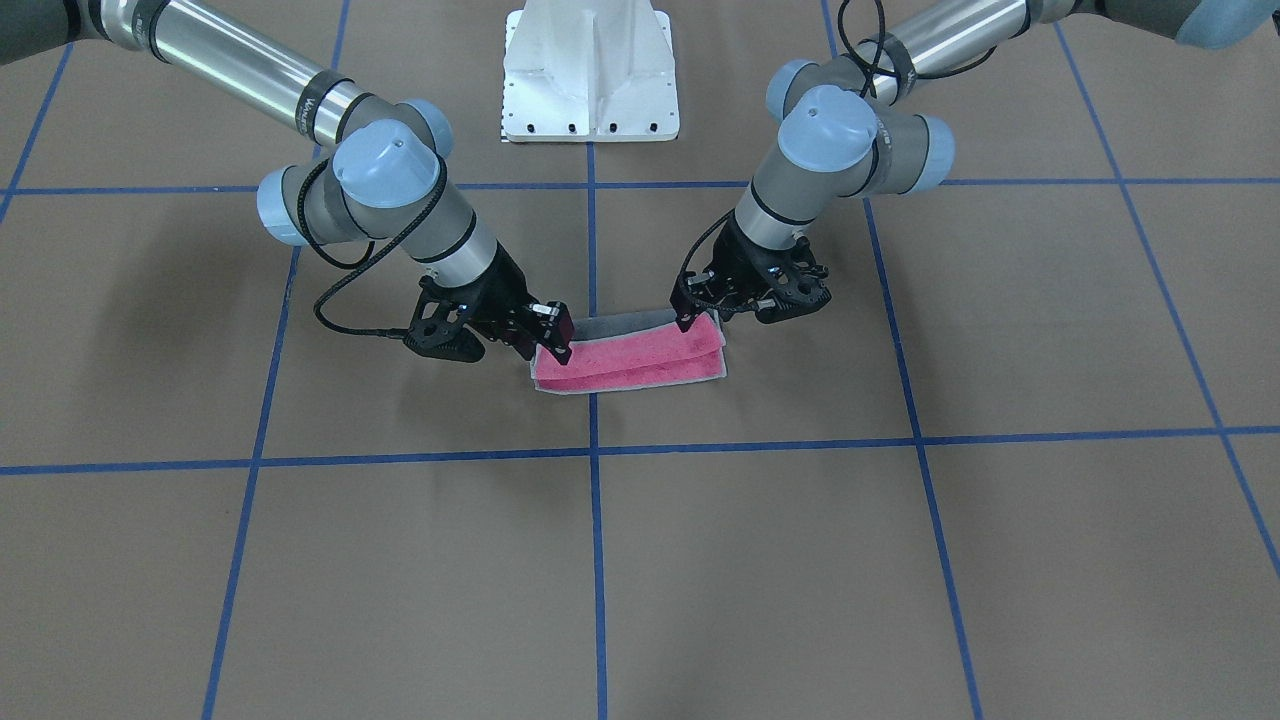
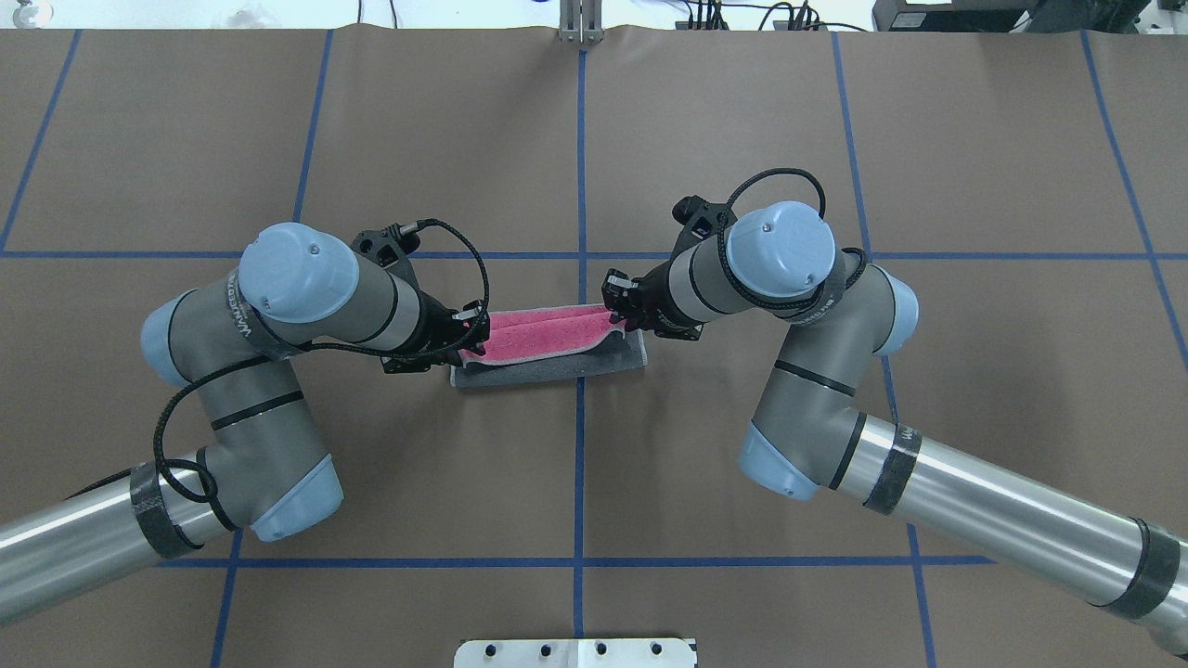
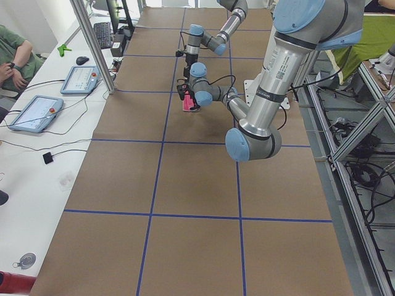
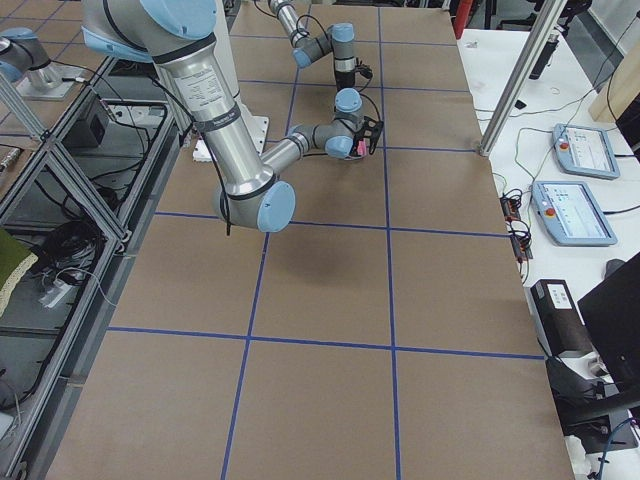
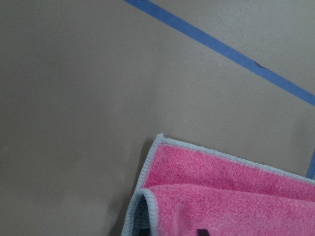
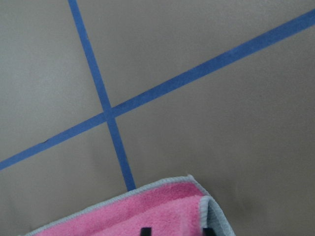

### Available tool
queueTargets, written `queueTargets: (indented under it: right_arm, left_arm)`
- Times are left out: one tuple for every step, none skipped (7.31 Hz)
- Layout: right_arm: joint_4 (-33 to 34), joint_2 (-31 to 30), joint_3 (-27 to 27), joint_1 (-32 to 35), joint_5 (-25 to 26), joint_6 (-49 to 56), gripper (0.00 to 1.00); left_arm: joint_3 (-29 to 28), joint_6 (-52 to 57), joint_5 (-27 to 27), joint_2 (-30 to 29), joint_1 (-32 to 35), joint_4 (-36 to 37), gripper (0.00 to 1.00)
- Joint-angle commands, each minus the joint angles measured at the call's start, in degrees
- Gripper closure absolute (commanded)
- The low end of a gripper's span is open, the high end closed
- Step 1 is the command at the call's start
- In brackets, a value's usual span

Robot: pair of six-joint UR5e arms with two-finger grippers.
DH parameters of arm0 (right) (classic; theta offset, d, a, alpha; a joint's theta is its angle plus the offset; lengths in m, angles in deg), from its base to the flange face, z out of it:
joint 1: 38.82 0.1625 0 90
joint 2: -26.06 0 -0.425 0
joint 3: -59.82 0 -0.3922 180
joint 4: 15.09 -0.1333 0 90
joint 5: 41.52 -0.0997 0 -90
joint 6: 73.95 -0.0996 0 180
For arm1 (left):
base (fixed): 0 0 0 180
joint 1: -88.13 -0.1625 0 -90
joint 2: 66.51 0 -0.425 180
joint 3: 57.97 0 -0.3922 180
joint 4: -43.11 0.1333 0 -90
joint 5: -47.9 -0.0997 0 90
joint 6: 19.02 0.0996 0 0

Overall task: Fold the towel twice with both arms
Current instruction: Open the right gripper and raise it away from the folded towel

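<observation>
The towel lies in a narrow folded strip at the table's middle, pink face up, with its dark grey face showing along the robot-side edge. My left gripper is opening at the towel's end on my left, low over the table; it is also in the front view. My right gripper is opening at the other end. The upper pink layer rests over a lower pink layer. The left wrist view shows a pink corner with light edging, and so does the right wrist view.
The white pedestal base stands behind the towel on the robot's side. Blue tape lines grid the brown table. Tablets and cables lie on a side bench, where a seated person is.
</observation>
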Motion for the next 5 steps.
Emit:
queueTargets:
  right_arm:
    - [0.0, 0.0, 0.1, 1.4, -0.9, -0.2, 0.02]
    - [0.1, 0.0, 0.1, 2.5, -2.5, -0.1, 0.02]
    - [0.2, 0.0, 0.1, 3.3, -3.3, 0.0, 0.01]
    - [0.2, 0.0, 0.1, 3.9, -3.7, 0.1, 0.01]
    - [0.2, -0.1, 0.1, 4.4, -4.3, 0.2, 0.01]
  left_arm:
    - [0.1, 0.0, 0.0, -0.1, 0.3, 0.0, 0.00]
    - [0.1, -0.1, 0.0, -0.3, 0.2, 0.0, 0.00]
    - [0.0, -0.2, 0.0, -0.4, 0.0, 0.0, 0.00]
    - [-0.3, -1.8, 0.0, -0.4, -0.3, -0.3, 0.00]
    - [-0.8, -2.1, 0.0, -1.1, -0.3, -1.0, 0.00]
